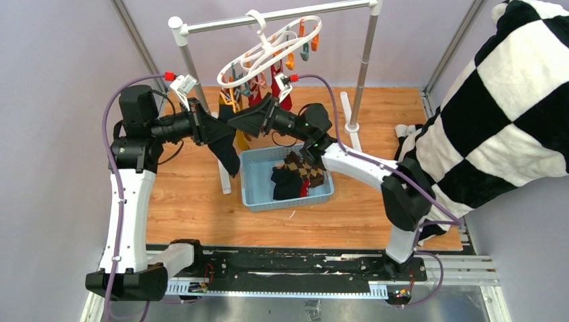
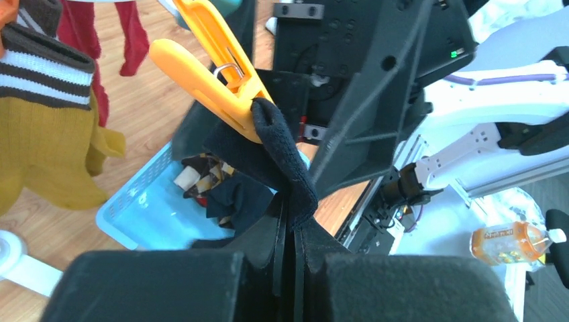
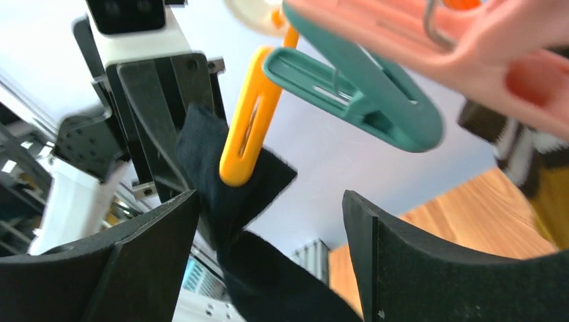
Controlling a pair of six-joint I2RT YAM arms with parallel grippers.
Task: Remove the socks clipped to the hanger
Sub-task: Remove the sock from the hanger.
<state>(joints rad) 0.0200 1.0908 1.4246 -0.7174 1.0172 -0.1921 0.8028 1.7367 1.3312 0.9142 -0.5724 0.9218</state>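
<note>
The white ring hanger [image 1: 272,47] hangs from the rail with orange and teal pegs. A red sock [image 1: 282,94] and a mustard sock [image 1: 231,100] are clipped to it. My left gripper [image 1: 213,127] is shut on a dark sock [image 1: 228,153]; in the left wrist view the gripper [image 2: 292,221] pinches this sock [image 2: 285,168], whose top is still in a yellow peg [image 2: 215,74]. My right gripper [image 1: 243,121] is open; in its wrist view the gripper [image 3: 268,208] straddles the dark sock [image 3: 228,194] just under the yellow peg [image 3: 245,127], touching neither.
A blue basket [image 1: 251,184] below holds an argyle sock [image 1: 305,168] and a dark sock [image 1: 285,184]. The grey rail stand [image 1: 366,60] is behind. A checkered blanket [image 1: 496,100] fills the right. A teal peg [image 3: 355,94] and a pink peg [image 3: 470,47] hang close above my right gripper.
</note>
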